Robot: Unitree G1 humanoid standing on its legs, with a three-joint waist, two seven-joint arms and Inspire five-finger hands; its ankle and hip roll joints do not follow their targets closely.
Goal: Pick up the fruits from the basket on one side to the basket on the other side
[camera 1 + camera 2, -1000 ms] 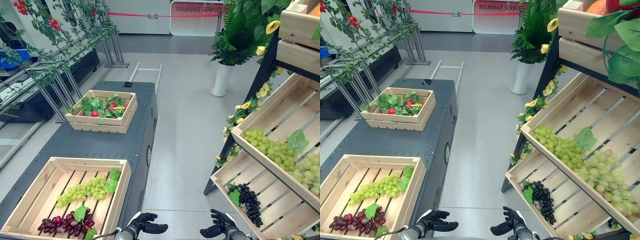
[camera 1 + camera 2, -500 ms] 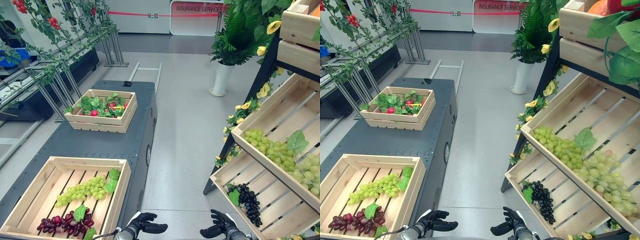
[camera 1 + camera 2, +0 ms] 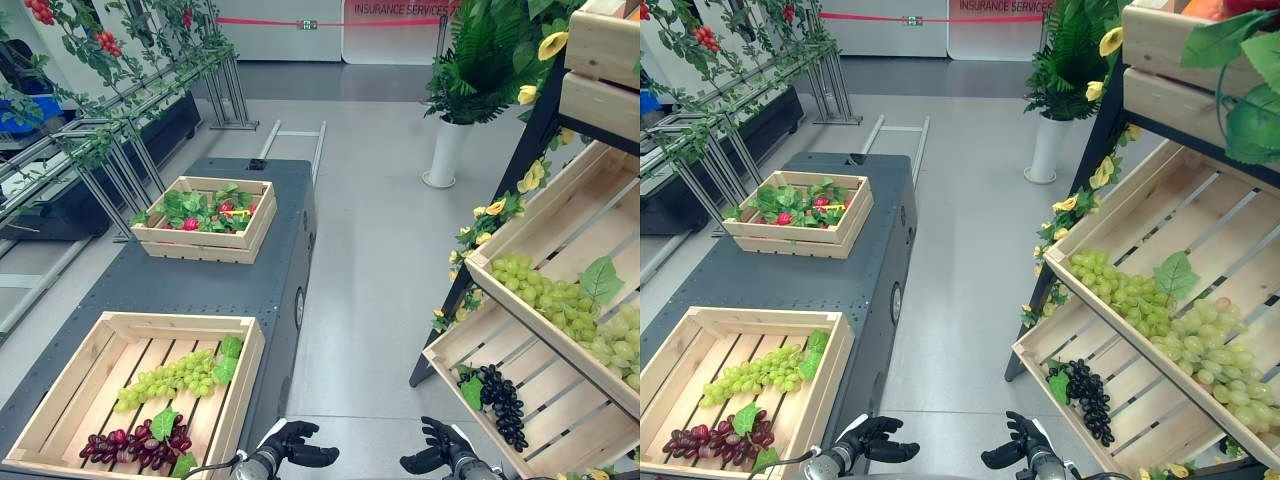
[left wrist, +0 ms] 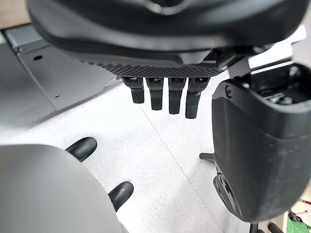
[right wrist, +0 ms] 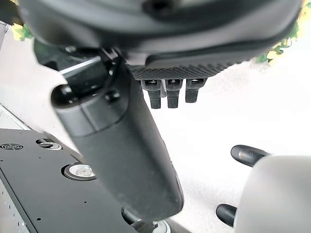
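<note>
While both the left hand (image 3: 290, 447) and the right hand (image 3: 432, 455) hang low, loosely uncurled and empty, no transfer under way: green grapes (image 3: 170, 379) and red grapes (image 3: 135, 446) resting in the near crate (image 3: 120, 327) on the dark surface (image 3: 200, 290), black grapes (image 3: 498, 401) on the shelf crate (image 3: 560, 425).

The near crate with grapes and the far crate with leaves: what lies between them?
Nothing: between the near crate and the far crate runs bare dark cart top, seen in both eye views.

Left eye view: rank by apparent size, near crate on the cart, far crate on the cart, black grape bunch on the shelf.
1. near crate
2. far crate, which likely looks smaller because it sits farther away
3. black grapes
</note>
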